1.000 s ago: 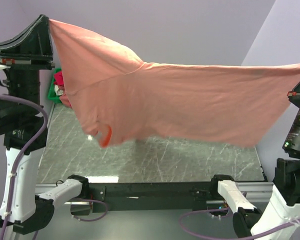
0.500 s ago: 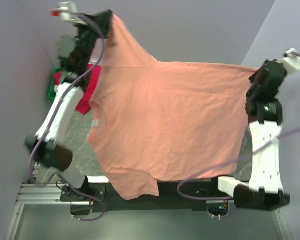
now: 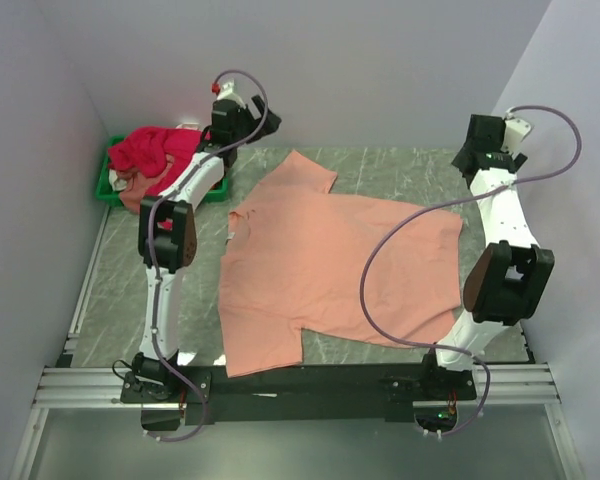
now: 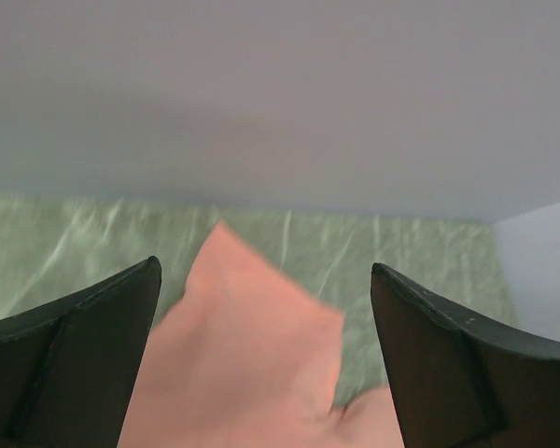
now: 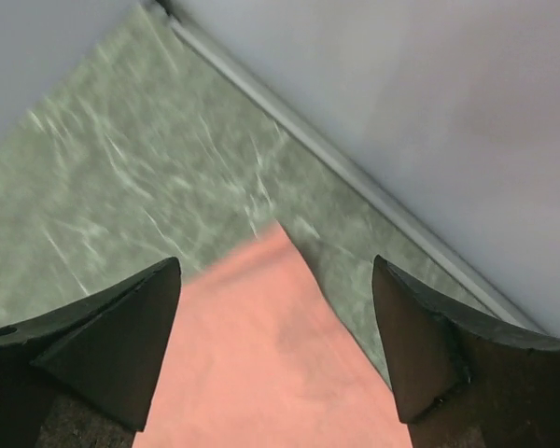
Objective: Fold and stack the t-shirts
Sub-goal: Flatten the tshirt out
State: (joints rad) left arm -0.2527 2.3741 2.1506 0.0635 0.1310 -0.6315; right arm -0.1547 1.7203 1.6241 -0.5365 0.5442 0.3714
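Salmon shirt: spread flat on worktop, not yet folded. Left hand, right hand: both wide, empty. You next grip an edge and fold across.

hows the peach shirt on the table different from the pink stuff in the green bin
Colour: the salmon-peach t-shirt is pale orange-pink, the crimson-pink shirts deep red-pink.
Pose: the salmon-peach t-shirt lies spread flat, the crimson-pink shirts are bunched in a heap.
Place: the first is on the table, the heap in the green bin at the far left corner.
Both are soft cloth, not yet folded.
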